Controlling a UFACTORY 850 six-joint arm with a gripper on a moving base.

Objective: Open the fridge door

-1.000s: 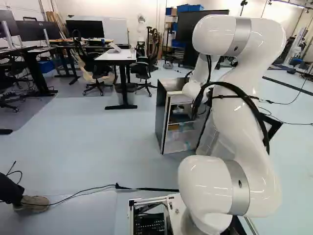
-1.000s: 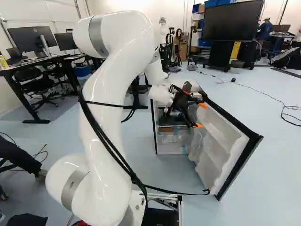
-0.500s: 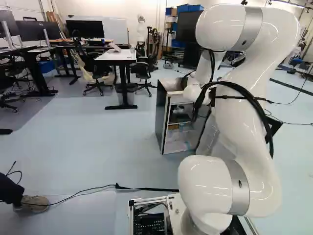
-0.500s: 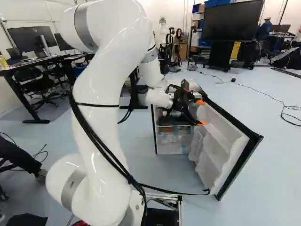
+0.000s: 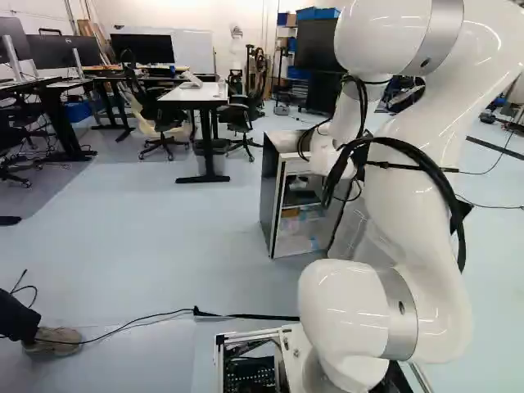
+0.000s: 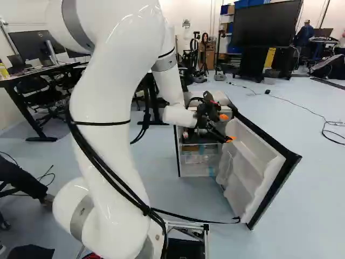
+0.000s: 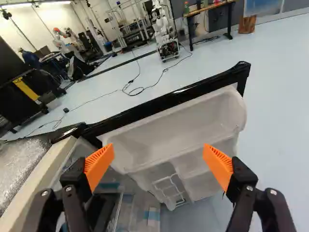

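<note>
Currently arm (image 6: 116,118) reaches forward to fridge (image 5: 271,196). Door (image 6: 280,181) wide open, right of fridge cabinet in right base view. Its white top bin (image 7: 178,128) faces the jaws. Jaws spread, near door's inner side; orange pads (image 7: 99,166) well apart, bin ahead between them.

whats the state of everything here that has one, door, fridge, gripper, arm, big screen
fridge door: swung wide open, inner bins exposed
fridge: upright on the floor, front uncovered
gripper: open, fingers wide apart, nothing gripped
arm: bent, reaching toward the fridge
big screen: dark
</note>
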